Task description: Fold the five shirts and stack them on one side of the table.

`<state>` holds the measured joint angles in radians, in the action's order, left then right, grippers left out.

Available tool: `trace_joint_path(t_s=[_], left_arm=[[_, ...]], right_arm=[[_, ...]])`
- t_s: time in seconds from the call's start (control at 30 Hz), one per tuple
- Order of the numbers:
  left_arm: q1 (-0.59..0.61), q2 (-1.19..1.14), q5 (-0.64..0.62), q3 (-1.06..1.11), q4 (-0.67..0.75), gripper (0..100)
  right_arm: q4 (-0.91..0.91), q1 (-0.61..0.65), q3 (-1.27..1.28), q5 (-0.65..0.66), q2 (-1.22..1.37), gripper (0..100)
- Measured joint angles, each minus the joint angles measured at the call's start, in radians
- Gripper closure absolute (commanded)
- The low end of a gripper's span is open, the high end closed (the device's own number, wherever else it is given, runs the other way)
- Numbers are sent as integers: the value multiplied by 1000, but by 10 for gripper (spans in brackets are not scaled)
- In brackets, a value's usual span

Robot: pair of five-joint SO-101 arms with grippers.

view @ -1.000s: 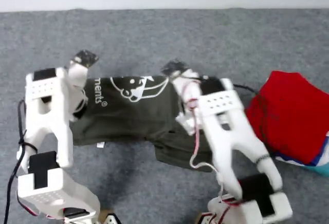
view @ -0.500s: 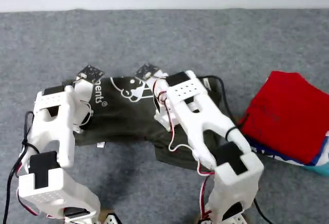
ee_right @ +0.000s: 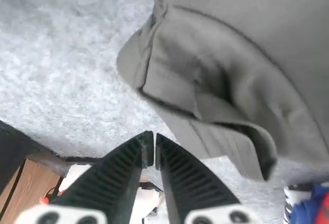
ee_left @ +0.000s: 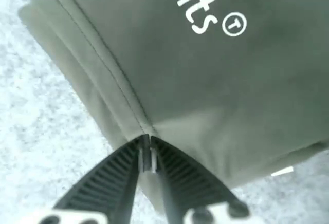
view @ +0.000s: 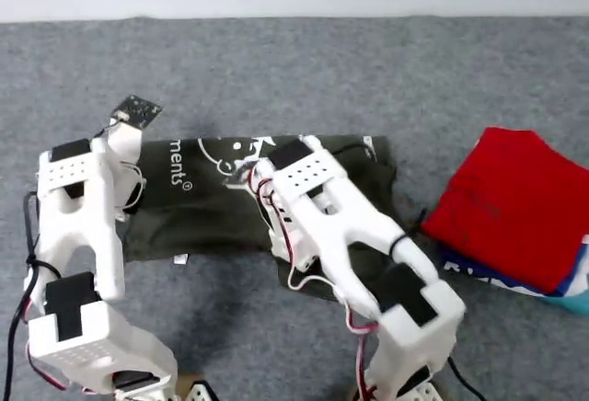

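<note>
the green shirt [view: 198,208] lies partly folded on the grey table [view: 368,70], just beside the red pile [view: 515,203]. my left gripper [ee_left: 145,154] is at the shirt's edge far from the red pile. its jaws are squeezed together and look empty, just over the folded hem. my right gripper [ee_right: 149,142] is closed too, and it has nothing in it. it hangs over bare table just off a lumpy loose flap [ee_right: 205,106] of the shirt.

to do this fold well, i think the left jaws must pinch the hem tight. the right jaws should open wide and grab that loose flap. then both sides should lift together, so the fold comes out flat.

from above, my right arm covers the middle of the shirt. i cannot tell how many layers lie under the left jaws. the far side of the red pile is cut off, so i cannot count the shirts in it.
</note>
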<state>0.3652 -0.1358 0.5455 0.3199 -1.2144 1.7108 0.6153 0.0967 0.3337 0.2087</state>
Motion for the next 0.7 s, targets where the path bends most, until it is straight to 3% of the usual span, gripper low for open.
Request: trace_joint_path(t_s=[0.17,0.3,0.5,0.7], left_arm=[[0,0,0,-43,-29,995],[-31,0,-5,-75,-95,995],[-210,0,-5,-115,-192,995],[-483,0,-68,-157,-241,976]], right_arm=[[26,-20,0,0,-161,989],[38,-124,0,0,-296,989],[40,-350,0,0,-508,989],[41,-585,0,0,-672,989]])
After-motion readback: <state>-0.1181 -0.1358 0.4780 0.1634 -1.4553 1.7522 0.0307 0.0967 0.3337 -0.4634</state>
